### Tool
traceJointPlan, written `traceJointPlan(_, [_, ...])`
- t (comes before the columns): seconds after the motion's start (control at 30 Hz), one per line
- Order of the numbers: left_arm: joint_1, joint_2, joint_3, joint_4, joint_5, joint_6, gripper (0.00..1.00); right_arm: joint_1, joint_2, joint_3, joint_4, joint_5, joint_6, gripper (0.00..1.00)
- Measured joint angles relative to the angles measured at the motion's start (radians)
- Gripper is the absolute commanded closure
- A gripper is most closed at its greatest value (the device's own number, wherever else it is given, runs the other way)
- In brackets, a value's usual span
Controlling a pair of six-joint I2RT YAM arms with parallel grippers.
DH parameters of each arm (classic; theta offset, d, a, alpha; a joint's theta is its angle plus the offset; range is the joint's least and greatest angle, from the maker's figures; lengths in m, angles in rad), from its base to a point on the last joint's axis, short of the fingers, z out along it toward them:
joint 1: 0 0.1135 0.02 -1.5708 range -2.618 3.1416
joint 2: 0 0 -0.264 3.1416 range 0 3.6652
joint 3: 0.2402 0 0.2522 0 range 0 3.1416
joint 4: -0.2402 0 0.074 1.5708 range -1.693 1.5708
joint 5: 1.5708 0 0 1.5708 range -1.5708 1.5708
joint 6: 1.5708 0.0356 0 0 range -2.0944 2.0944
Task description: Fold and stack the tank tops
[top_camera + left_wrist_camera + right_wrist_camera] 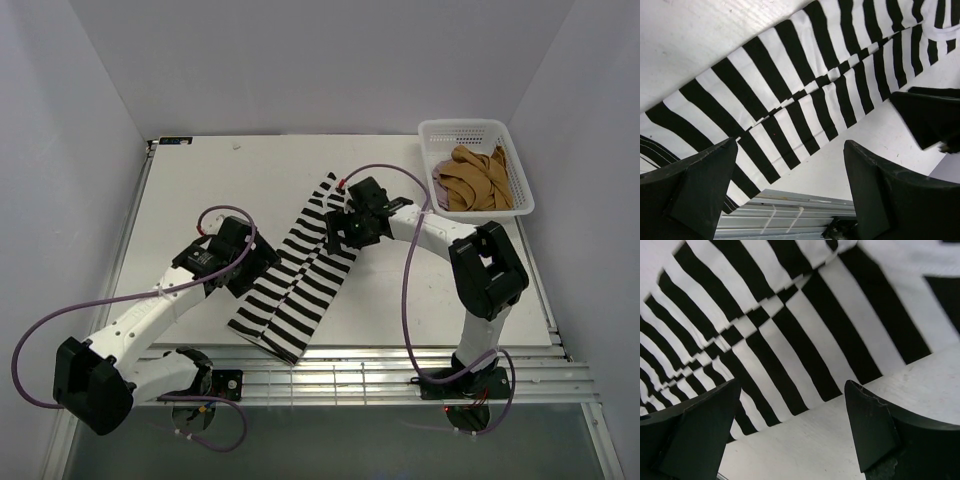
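Striped tank top (300,275) lies on surface (200,180) as long folded strip; left gripper (790,145) over its near half, right gripper (792,385) over its far half, fingers (700,190) apart, empty. Should pinch both layers, fold ends together

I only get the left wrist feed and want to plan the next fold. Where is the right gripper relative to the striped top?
Observer: The right gripper hangs over the far part of the striped top, at its right edge, jaws open and gripping nothing.
Operator: And the other tops? I see none here.
Observer: The tan-brown top lies bunched in the white basket at the table's far right corner, with a bit of the pink top showing at its left side.
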Motion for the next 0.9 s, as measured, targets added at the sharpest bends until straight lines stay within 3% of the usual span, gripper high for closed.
traceJointPlan(0.2, [-0.001, 0.013, 0.043, -0.007, -0.031, 0.127, 0.02, 0.009, 0.094, -0.008, -0.012, -0.022, -0.012, 0.10])
traceJointPlan(0.43, [-0.001, 0.024, 0.043, -0.013, -0.037, 0.202, 0.02, -0.038, 0.202, 0.125, -0.015, -0.040, -0.025, 0.10])
traceJointPlan(0.8, [-0.001, 0.040, 0.000, 0.046, 0.024, 0.276, 0.02, -0.178, 0.599, 0.746, -0.115, -0.101, -0.184, 0.10])
traceJointPlan(0.9, [-0.001, 0.064, -0.024, 0.066, 0.052, 0.286, 0.02, -0.191, 0.634, 0.819, -0.150, -0.109, -0.247, 0.10])
